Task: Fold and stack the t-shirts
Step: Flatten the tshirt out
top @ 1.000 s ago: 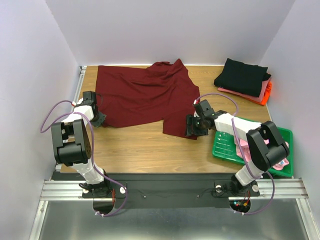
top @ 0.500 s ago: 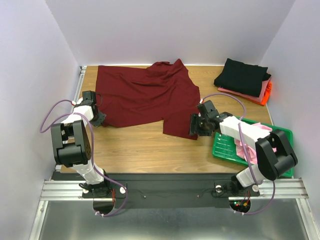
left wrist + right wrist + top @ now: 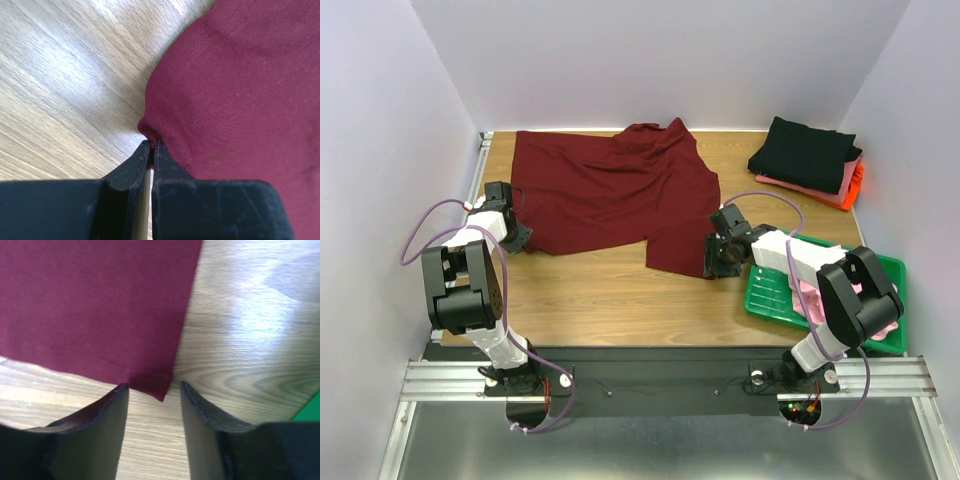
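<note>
The dark maroon t-shirt (image 3: 610, 195) lies spread and rumpled on the wooden table. My left gripper (image 3: 513, 238) is shut, pinching the shirt's near left corner (image 3: 150, 131). My right gripper (image 3: 712, 262) is open at the shirt's near right corner (image 3: 160, 390), which lies flat on the wood between its fingertips. A folded stack sits at the far right: a black tee (image 3: 804, 152) on a salmon one (image 3: 847, 178) and an orange one (image 3: 857, 186). A light pink tee (image 3: 812, 296) lies in the green tray, partly hidden by the right arm.
The green plastic tray (image 3: 772, 296) stands at the near right, just beside my right gripper. Bare wood (image 3: 610, 295) lies between the shirt's near edge and the table's front rail. White walls close the table on three sides.
My right gripper has shifted slightly at the shirt's near right corner, ending a little lower and to the right. The left gripper and the shirt have not moved.
</note>
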You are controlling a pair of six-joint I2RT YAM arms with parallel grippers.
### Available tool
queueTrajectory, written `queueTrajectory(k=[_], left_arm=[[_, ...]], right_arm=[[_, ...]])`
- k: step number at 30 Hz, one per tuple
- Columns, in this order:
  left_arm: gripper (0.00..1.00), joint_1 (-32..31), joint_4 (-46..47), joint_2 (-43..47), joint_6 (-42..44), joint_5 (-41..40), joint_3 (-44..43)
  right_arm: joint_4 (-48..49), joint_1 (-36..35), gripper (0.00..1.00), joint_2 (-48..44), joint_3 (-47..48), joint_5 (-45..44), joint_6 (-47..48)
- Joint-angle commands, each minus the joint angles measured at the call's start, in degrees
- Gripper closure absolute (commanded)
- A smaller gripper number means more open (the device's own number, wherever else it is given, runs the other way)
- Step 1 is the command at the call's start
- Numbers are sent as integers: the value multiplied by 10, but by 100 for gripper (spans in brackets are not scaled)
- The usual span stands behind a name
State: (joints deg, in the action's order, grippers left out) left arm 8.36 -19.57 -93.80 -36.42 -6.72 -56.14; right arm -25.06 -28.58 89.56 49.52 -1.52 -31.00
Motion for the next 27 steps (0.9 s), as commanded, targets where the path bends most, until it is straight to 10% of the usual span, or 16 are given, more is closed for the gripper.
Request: queueTrajectory(k=[1, 27], left_arm=[[100, 1, -8, 20, 5, -4, -9], [100, 7, 1, 8, 8, -1, -10]], right_arm=[[-3, -5, 51, 26, 1, -12, -5], [-48, -65, 67, 86, 57, -41, 19]])
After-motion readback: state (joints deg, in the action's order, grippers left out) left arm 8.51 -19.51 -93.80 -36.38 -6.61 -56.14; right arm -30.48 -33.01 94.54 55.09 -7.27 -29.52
